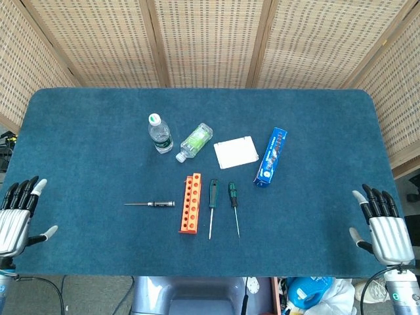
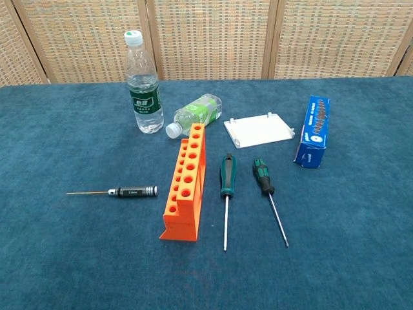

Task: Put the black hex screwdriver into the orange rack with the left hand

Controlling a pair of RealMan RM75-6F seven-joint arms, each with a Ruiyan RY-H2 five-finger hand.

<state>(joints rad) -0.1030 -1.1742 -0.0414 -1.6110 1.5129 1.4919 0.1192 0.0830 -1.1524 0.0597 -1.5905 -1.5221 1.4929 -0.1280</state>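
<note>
Black hex screwdriver (image 2: 122, 192) laid flat on worktop (image 2: 58, 258), just left of orange rack (image 2: 185, 186), handle toward rack, thin shaft pointing away. Rack upright, holes facing up, none filled. Left hand (image 1: 16, 216) parked at worktop edge, far left of rack, fingers spread, nothing held. Right hand (image 1: 384, 226) likewise spread and empty, far right of rack. Task judged not begun. Handle nearest rack judged to suit short lift and tip-down insertion.

Head view: high overhead, looking steeply down, far, whole blue felt-covered table (image 1: 79, 131). Chest view: low, near, facing forward toward woven rattan screen (image 2: 213, 39). Shared: central tool cluster around orange plastic rack (image 1: 189, 212).
</note>
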